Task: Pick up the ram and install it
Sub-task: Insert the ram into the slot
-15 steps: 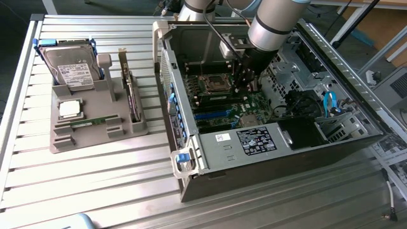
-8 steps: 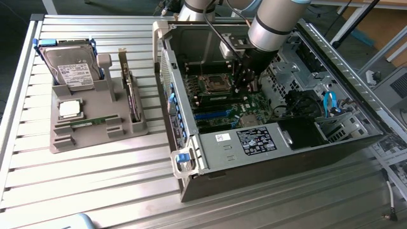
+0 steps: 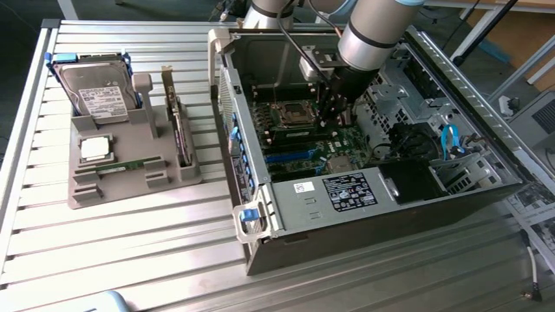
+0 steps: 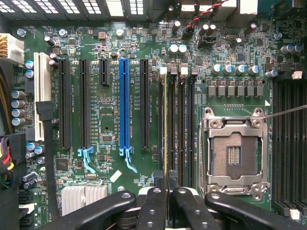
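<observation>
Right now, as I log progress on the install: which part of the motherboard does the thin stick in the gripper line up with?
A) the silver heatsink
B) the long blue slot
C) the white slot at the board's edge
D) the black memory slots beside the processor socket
D: the ram, seen edge-on in the shut gripper, runs along the black memory slots next to the processor socket, well apart from the blue slot.

table (image 3: 130,253): ribbed bare metal | gripper (image 4: 165,181): matt black | tray (image 3: 126,190): matt grey plastic
</observation>
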Robot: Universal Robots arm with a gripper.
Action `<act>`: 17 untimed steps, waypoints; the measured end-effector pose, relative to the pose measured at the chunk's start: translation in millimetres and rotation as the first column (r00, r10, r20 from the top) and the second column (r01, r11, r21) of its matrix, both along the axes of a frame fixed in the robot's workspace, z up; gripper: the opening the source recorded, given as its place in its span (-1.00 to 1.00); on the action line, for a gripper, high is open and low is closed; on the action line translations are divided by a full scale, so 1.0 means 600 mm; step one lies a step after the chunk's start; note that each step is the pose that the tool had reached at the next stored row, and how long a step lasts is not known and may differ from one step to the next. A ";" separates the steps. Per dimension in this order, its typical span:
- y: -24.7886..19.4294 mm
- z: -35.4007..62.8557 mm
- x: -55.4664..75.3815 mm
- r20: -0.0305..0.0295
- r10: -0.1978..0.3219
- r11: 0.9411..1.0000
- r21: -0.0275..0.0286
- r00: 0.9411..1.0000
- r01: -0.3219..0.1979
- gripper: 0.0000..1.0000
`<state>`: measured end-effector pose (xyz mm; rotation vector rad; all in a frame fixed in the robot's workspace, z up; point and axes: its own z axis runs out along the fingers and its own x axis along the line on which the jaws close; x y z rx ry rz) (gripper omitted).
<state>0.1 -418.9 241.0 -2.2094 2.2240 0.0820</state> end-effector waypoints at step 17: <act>0.0000 0.000 0.000 0.009 0.002 1.000 0.000 1.000 -0.002 -0.76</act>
